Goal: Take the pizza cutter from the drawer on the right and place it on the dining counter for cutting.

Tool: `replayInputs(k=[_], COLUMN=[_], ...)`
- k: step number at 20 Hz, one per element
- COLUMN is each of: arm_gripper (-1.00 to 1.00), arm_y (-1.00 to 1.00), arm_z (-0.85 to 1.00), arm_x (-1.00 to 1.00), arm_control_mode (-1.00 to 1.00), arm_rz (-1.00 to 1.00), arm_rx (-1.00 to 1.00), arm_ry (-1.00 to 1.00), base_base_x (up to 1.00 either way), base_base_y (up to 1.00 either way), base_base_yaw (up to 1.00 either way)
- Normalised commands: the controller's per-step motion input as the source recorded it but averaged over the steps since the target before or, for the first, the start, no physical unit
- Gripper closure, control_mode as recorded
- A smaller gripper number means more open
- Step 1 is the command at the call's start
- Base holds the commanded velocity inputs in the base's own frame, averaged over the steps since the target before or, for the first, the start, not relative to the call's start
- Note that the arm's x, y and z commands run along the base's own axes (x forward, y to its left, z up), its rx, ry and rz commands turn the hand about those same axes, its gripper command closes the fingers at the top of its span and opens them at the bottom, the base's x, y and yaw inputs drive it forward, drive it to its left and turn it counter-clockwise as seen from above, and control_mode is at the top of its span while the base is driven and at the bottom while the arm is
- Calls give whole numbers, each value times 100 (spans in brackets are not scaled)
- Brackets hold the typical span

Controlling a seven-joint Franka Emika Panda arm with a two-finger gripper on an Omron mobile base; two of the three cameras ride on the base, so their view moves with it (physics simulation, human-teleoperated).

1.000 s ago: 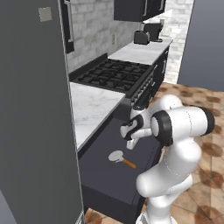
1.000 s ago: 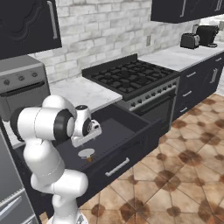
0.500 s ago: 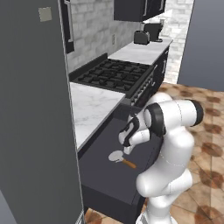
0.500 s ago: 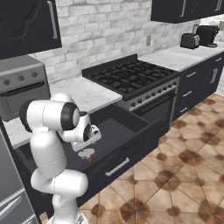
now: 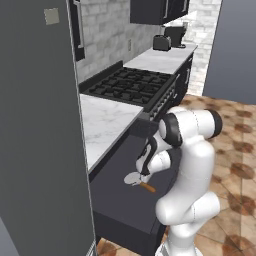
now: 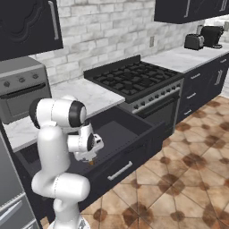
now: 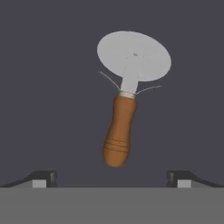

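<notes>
Seen from the hand view, the pizza cutter (image 7: pixel 128 96) lies flat on the dark floor of the drawer (image 7: pixel 52 87), wheel toward the top of the frame, orange-brown handle running down to lower centre, between the spread fingertips (image 7: pixel 43 178) of the gripper (image 7: pixel 112 179). In the left base view, the open drawer (image 5: pixel 120 200) sits below a marble worktop (image 5: pixel 105 122), beside a black stove (image 5: pixel 132 85), with brown floor tiles (image 5: pixel 235 165) at right.

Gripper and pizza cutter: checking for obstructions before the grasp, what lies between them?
Nothing: in the hand view only bare dark drawer floor separates the open gripper from the pizza cutter.
</notes>
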Motion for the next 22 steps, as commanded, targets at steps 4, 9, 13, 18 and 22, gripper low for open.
replayInputs(k=[4, 9, 13, 18, 22], arm_gripper=[-100, -100, -100, -100, -100], arm_y=[11, 8, 0, 0, 0], arm_z=[-37, -31, -24, -21, -25], arm_x=[0, 5, 11, 18, 11], arm_control_mode=[-100, -100, -100, -100, -100], arm_rz=[0, 0, 0, 0, 0], arm_rx=[0, 0, 0, 0, 0], arm_ry=[0, 0, -1, -1, 0], base_base_x=[0, 0, 0, 0, 0], base_base_y=[0, 0, 0, 0, 0], base_base_yaw=[0, 0, 0, 0, 0])
